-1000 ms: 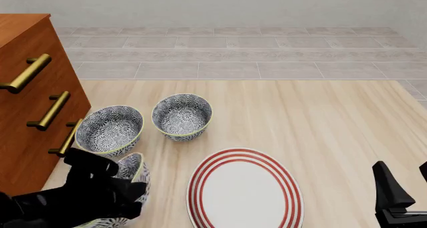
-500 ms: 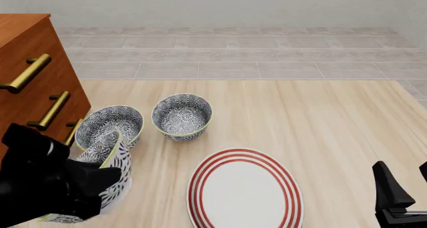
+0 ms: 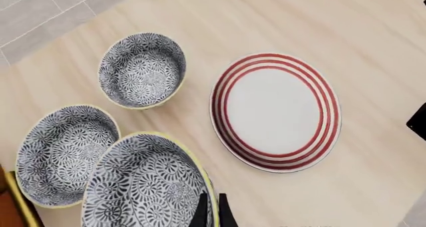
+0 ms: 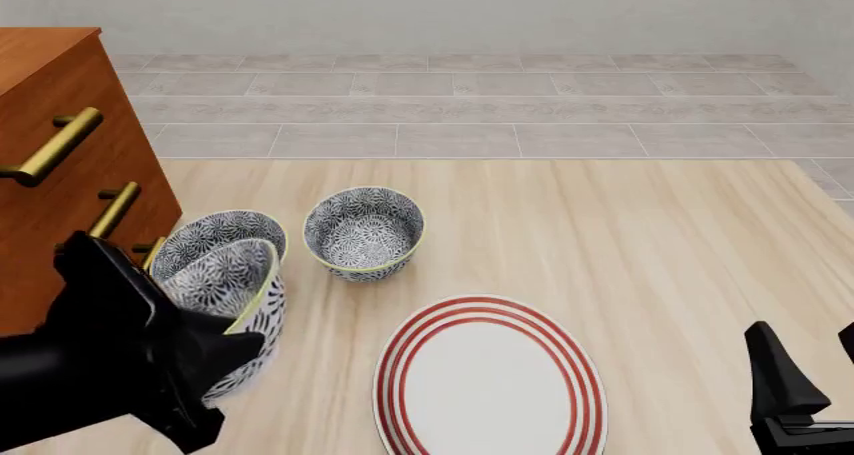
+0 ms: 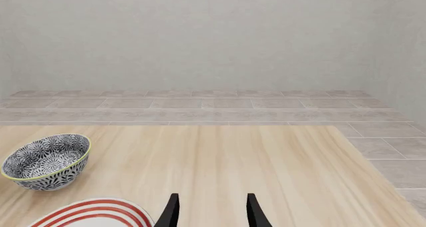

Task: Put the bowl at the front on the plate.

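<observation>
While the left tool [image 3: 210,212] pinches the bowl [image 4: 238,300], two other bowls [image 4: 363,230] stand behind, beside the plate [image 4: 489,380].

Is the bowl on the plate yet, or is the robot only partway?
Partway. Done: the left gripper has pinched the rim of the bowl and holds it tilted, up off the table. In hand: the bowl sits in front of the other two bowls, to the left of the plate. Left: carry it over the plate, which has nothing on it, set it down and let go. The right gripper waits open.
</observation>
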Controlling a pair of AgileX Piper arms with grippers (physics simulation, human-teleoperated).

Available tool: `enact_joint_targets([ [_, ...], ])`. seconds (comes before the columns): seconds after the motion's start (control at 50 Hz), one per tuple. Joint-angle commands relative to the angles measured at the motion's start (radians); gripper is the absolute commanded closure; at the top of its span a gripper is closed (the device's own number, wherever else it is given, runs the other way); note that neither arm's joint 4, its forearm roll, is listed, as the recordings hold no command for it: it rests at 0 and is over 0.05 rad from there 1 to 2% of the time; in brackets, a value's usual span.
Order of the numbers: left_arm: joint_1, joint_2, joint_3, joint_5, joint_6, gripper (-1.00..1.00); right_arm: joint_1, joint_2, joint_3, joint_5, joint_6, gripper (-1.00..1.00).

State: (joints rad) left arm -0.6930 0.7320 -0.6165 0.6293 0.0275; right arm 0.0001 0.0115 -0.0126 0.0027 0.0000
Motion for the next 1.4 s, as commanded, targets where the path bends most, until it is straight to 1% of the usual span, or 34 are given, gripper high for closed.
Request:
enact_joint_targets([
  [0.02,-0.046,0.080,-0.016,-0.046,0.114,1.00,0.000,-0.002,0.004,-0.002,0.000,-1.00],
  [0.04,-0.046,0.080,-0.016,-0.046,0.114,1.00,0.000,-0.002,0.004,-0.002,0.000,-1.00],
  [0.08,-0.089,0.133,-0.032,-0.077,0.132,1.00,0.000,-0.002,0.003,-0.002,0.000,-1.00],
  [0.2,-0.124,0.187,-0.069,-0.098,0.125,1.00,0.000,-0.002,0.004,-0.002,0.000,-1.00],
  [0.22,-0.144,0.211,-0.082,-0.111,0.130,1.00,0.000,-0.002,0.004,-0.002,0.000,-1.00],
  [0.24,-0.148,0.218,-0.088,-0.114,0.126,1.00,0.000,-0.002,0.004,-0.002,0.000,-1.00],
  [0.26,-0.174,0.251,-0.105,-0.128,0.118,1.00,0.000,-0.002,0.003,-0.002,0.000,-1.00],
  [0.52,-0.265,0.382,-0.191,-0.177,0.091,1.00,0.000,-0.002,0.004,-0.002,0.000,-1.00],
  [0.54,-0.285,0.404,-0.217,-0.176,0.067,1.00,0.000,-0.002,0.004,-0.002,0.000,-1.00],
  [0.7,-0.316,0.455,-0.246,-0.196,0.055,1.00,0.000,-0.002,0.004,-0.002,0.000,-1.00],
  [0.82,-0.364,0.511,-0.283,-0.210,0.044,1.00,0.000,-0.002,0.004,-0.002,0.000,-1.00],
  [0.92,-0.377,0.541,-0.301,-0.216,0.036,1.00,0.000,-0.002,0.003,-0.002,0.000,-1.00],
  [1.0,-0.403,0.577,-0.314,-0.225,0.003,1.00,0.000,-0.002,0.004,-0.002,0.000,-1.00],
  [1.06,-0.421,0.605,-0.326,-0.238,-0.001,1.00,0.000,-0.002,0.004,-0.002,0.000,-1.00],
  [1.2,-0.442,0.652,-0.336,-0.269,-0.003,1.00,0.000,-0.002,0.004,-0.002,0.000,-1.00],
  [1.28,-0.437,0.666,-0.329,-0.289,-0.003,1.00,0.000,-0.002,0.004,-0.002,0.000,-1.00],
  [1.32,-0.443,0.675,-0.331,-0.298,-0.014,1.00,0.000,-0.002,0.004,-0.002,0.000,-1.00],
  [1.4,-0.438,0.683,-0.328,-0.310,-0.009,1.00,0.000,-0.002,0.004,-0.002,0.000,-1.00],
])
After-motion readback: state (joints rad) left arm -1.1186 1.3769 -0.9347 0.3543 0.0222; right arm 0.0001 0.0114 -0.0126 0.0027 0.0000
